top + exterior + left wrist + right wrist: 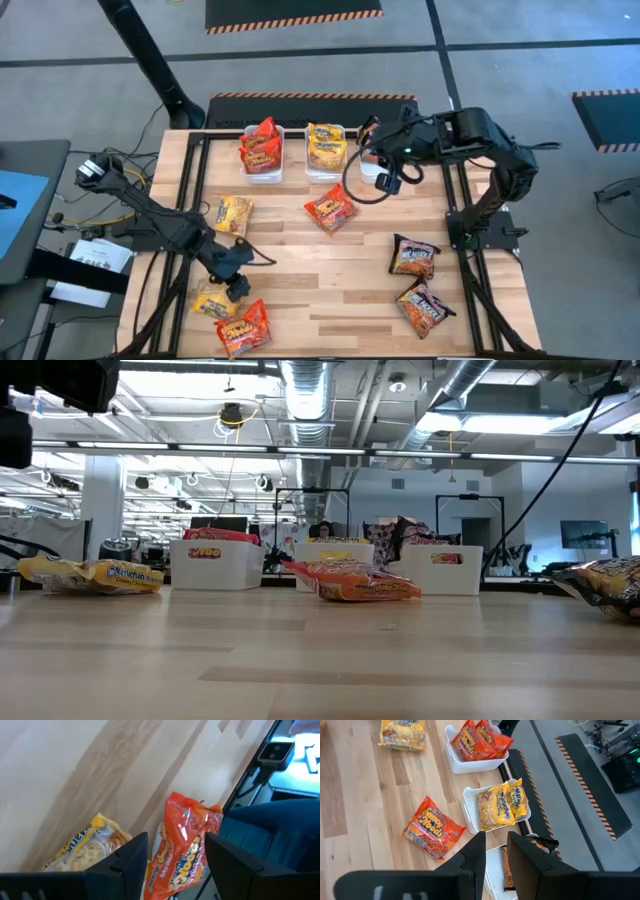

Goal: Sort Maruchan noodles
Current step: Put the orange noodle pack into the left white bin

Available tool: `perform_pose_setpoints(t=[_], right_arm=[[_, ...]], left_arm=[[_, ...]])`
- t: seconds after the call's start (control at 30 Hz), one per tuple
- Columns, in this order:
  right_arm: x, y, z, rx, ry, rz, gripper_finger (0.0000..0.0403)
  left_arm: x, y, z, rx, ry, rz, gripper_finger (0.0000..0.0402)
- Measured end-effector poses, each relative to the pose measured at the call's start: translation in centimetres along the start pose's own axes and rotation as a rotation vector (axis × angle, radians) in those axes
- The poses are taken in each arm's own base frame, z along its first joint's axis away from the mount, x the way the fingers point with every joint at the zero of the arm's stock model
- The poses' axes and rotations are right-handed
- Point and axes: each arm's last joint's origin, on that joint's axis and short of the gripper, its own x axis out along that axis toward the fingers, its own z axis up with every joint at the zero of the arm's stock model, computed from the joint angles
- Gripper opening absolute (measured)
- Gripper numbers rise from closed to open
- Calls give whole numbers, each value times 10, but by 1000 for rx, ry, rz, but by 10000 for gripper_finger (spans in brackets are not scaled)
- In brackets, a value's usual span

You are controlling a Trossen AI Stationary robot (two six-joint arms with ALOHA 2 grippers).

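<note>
L gripper (pixel 238 272) part open, empty, over front-left red packet (pixel 186 847) | straddle it, drop square, pinch mid-pack, avoid adjacent yellow packet (pixel 85 849) | R gripper (pixel 385 165) narrow, over third tub (pixel 492 870), hold unclear

Three white tubs (pixel 264 172) – four red packets (pixel 330 211), four yellow (pixel 233 214), at least three dark (pixel 414 258) visible

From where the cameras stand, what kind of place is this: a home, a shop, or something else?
Probably a robotics lab or workshop in an industrial hall. The low view shows bare ceiling ducts and workstations behind the wooden table; the high view shows hazard-striped floor mats and a metal frame around the table.
</note>
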Motion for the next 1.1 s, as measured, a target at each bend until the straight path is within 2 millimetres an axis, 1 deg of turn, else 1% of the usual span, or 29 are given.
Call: perform_pose_setpoints(t=[0.1, 0.3, 0.47, 0.7, 0.93, 1.03, 1.1], right_arm=[[6, 3, 2, -8, 16, -1, 104], [13, 8, 4, -18, 32, 25, 104], [16, 10, 5, -21, 41, 44, 104], [17, 10, 5, -22, 44, 44, 104], [17, 10, 5, -22, 44, 44, 104], [17, 10, 5, -22, 44, 44, 104], [17, 10, 5, -22, 44, 44, 104]], left_arm=[[12, -2, -6, 22, 21, 16, 180], [40, -4, -15, 54, 66, 47, 180], [58, -11, -19, 73, 122, -22, 180], [76, -6, -25, 23, 165, 35, 180], [87, -12, -25, 24, 155, -38, 180], [96, -14, -27, 22, 158, -66, 180], [103, -12, -27, 1, 172, -56, 180]])
